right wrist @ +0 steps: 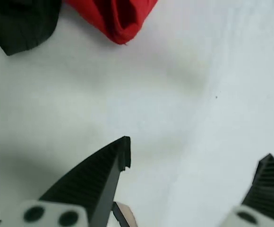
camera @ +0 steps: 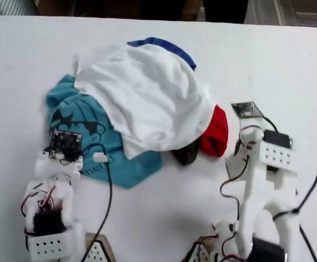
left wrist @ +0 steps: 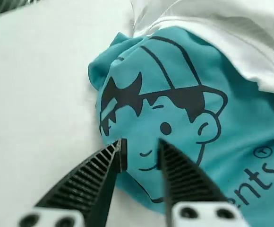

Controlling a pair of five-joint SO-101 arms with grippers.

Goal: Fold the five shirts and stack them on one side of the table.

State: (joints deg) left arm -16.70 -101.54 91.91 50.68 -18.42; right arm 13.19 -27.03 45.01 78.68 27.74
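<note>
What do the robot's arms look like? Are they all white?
Mostly. Both the left arm and the right arm are blocky white plastic with black motors and thin red and black wires. The left gripper and right gripper have pointed black ridged fingers.

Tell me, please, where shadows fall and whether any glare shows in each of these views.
High view: the light is soft and even; the white shirt throws a dim shadow onto the teal shirt, and the table shows no hard glare. Left wrist view: the table looks greyer close to the left gripper. Right wrist view: a soft grey shadow lies on the table beside the right gripper.
</note>
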